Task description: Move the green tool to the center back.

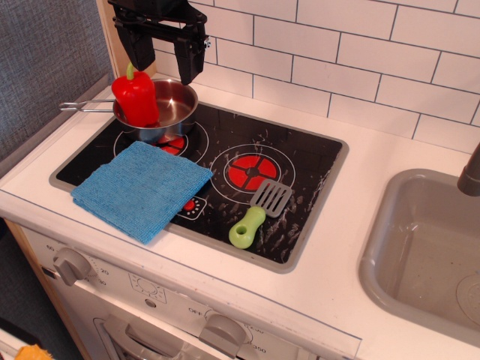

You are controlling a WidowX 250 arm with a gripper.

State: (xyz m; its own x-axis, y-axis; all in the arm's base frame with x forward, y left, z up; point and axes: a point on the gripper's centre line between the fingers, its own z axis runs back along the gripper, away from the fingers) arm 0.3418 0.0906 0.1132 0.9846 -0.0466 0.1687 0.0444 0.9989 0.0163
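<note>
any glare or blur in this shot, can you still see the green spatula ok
In the observation.image view, the black stovetop shows whitish streaky reflections, strongest right of the red burner; the green tool stays sharp, casting only a soft shadow. The steel pot has bright highlights; the gripper above it is dark, with little detail.

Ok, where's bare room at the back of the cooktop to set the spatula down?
Free: back of the cooktop between the pot and its right rim, behind the right burner. Crowded: back left, with the pot, red pepper and open gripper; the blue cloth covers front left.
</note>
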